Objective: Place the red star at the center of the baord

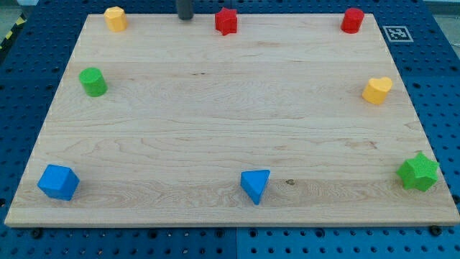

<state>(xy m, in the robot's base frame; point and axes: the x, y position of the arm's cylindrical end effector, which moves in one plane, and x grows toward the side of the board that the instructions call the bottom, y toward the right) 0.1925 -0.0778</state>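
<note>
The red star (226, 21) sits at the board's top edge, slightly left of the middle. My tip (186, 18) is at the view's top, just to the left of the red star, with a small gap between them. The wooden board (230, 115) fills most of the view.
A yellow block (115, 19) sits at the top left, a red cylinder-like block (352, 20) at the top right. A green cylinder (93, 81) is at the left, a yellow heart (377, 90) at the right. A blue cube (57, 181), blue triangle (255, 185) and green star (418, 172) line the bottom.
</note>
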